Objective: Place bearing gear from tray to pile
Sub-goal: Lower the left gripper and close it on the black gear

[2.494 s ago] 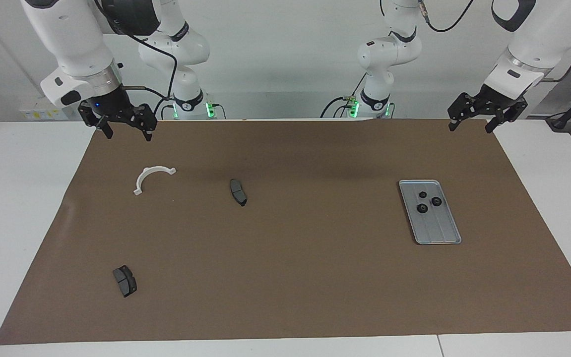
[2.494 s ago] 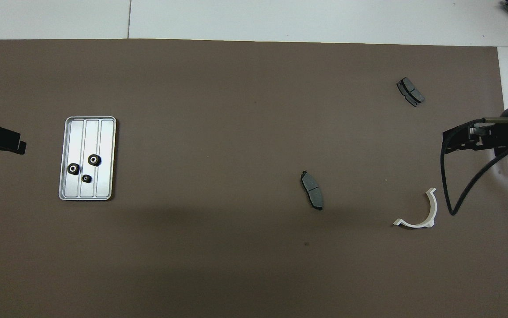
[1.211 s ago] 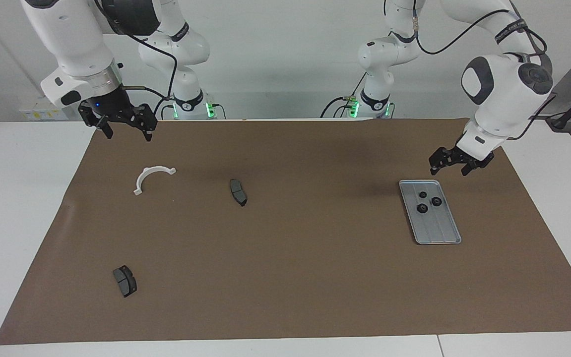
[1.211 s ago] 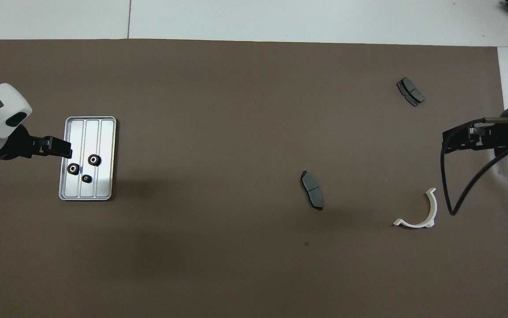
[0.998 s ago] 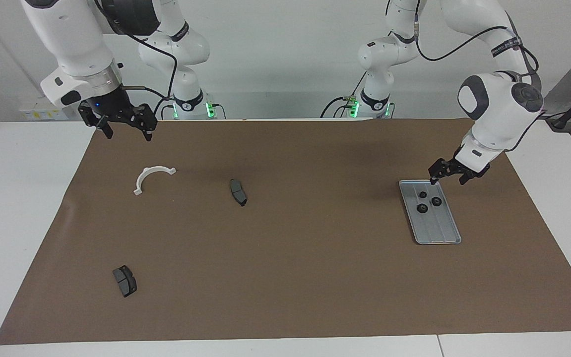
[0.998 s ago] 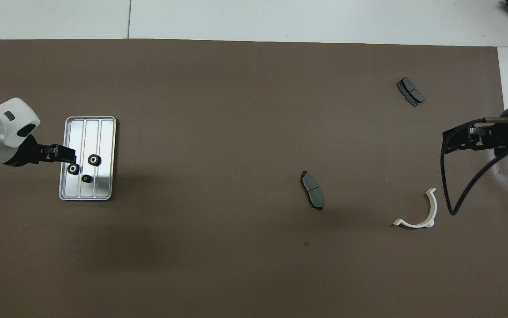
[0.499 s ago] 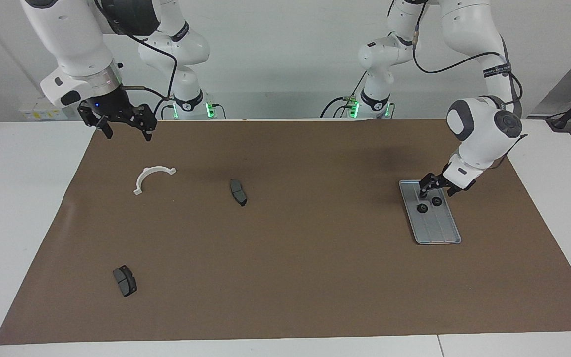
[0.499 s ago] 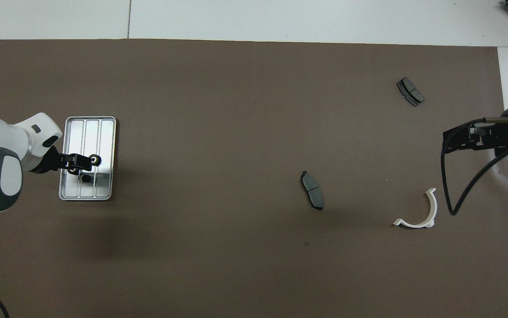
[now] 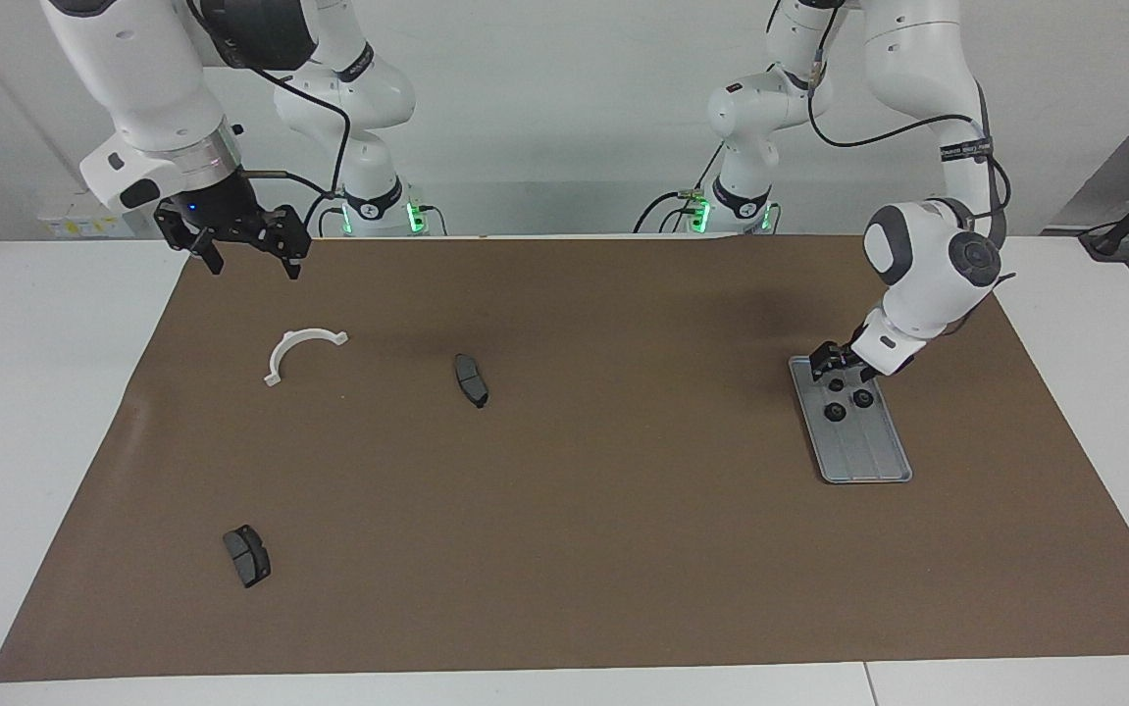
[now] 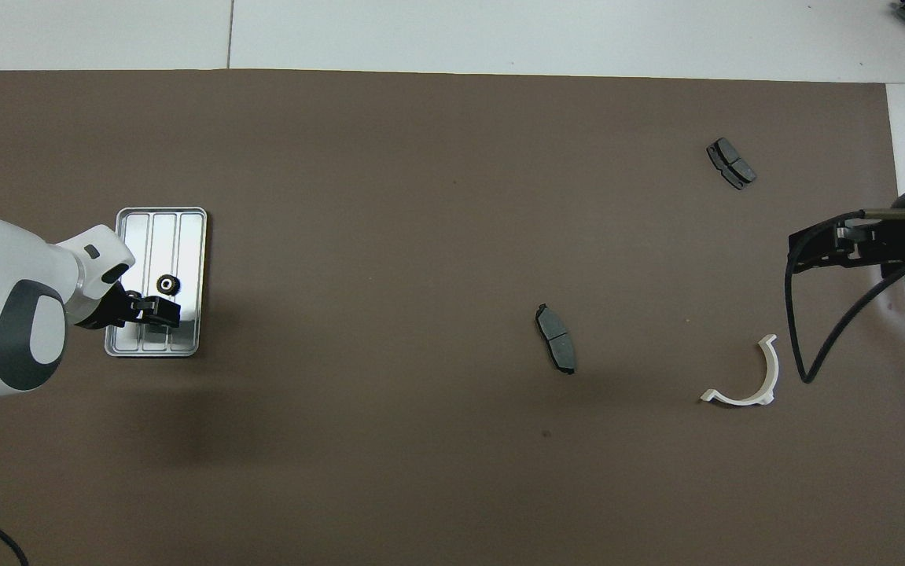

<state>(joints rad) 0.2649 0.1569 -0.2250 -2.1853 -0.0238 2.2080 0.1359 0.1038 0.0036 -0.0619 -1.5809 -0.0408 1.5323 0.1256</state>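
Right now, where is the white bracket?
The white bracket lies on the brown mat toward the right arm's end of the table, nearer to the robots than both brake pads, below the waiting right gripper.

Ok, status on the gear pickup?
Left gripper down at the tray, over the gears; grip not confirmed. Right gripper open, waiting above a corner of the mat. Nothing blocking the way to the brake pads.

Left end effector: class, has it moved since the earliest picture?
Yes. The left end effector has come down from the mat's edge to the tray.
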